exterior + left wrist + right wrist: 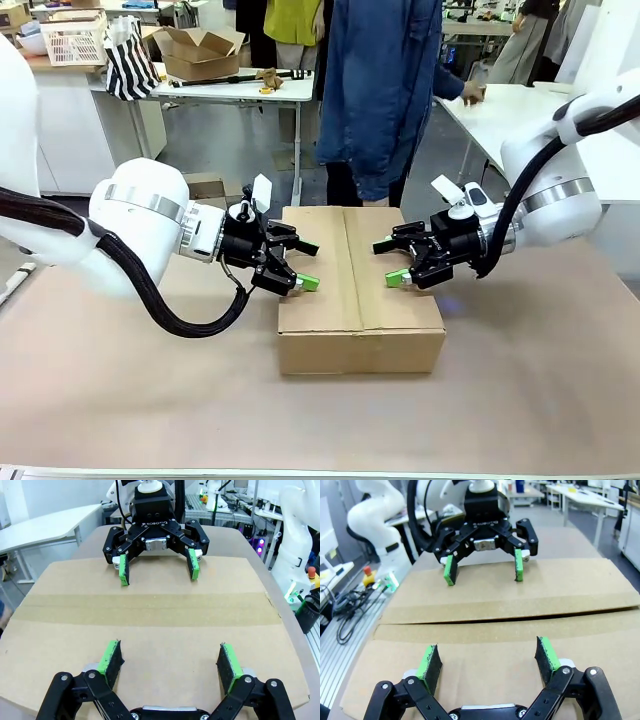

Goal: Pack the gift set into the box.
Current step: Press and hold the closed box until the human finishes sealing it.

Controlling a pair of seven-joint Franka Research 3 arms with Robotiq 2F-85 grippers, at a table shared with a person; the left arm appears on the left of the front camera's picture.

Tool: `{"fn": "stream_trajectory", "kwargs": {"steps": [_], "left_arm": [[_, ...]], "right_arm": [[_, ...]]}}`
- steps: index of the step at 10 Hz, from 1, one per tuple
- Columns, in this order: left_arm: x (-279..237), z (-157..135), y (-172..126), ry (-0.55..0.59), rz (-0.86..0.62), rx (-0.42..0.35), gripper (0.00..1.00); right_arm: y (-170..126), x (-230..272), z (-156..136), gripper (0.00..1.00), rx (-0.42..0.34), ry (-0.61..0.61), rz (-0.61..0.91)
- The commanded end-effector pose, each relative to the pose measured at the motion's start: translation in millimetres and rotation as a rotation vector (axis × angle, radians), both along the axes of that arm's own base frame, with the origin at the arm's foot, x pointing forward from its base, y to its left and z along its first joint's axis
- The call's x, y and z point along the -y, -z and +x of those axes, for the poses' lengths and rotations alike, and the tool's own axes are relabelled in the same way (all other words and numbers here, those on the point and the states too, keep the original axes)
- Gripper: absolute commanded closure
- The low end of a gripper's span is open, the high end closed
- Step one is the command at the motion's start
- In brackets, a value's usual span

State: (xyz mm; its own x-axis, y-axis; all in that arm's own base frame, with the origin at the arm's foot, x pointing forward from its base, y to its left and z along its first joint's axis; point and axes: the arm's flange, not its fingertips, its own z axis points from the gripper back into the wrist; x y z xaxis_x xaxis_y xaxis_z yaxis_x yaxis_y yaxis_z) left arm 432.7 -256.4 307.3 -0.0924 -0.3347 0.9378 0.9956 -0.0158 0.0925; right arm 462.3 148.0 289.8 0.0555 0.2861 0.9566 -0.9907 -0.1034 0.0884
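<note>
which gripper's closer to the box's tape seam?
Roughly equal. The left gripper hovers open over the box by its left edge; the right gripper mirrors it on the other side of the tape seam.

From my station I see a person in a long blue denim coat (pixel 380 90) standing at the far edge of the brown-covered table (pixel 120 380). Behind them is a white table (pixel 235 88) carrying an open cardboard carton (pixel 200 52) and a black-and-white striped bag (pixel 130 62) — a white lattice basket (pixel 75 40) sits further left.
</note>
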Motion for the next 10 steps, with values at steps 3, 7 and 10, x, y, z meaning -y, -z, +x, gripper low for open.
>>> {"fn": "stream_trajectory", "kwargs": {"steps": [3,7,10], "left_arm": [[-1.2,-0.3,3.4,0.002,-0.002,-0.001,0.0],[-1.2,-0.3,3.4,0.002,-0.002,-0.001,0.0],[-1.2,-0.3,3.4,0.002,-0.002,-0.001,0.0]], "right_arm": [[0.1,-1.2,-1.8,0.0,0.007,0.015,-0.018],[0.1,-1.2,-1.8,0.0,0.007,0.015,-0.018],[0.1,-1.2,-1.8,0.0,0.007,0.015,-0.018]]}}
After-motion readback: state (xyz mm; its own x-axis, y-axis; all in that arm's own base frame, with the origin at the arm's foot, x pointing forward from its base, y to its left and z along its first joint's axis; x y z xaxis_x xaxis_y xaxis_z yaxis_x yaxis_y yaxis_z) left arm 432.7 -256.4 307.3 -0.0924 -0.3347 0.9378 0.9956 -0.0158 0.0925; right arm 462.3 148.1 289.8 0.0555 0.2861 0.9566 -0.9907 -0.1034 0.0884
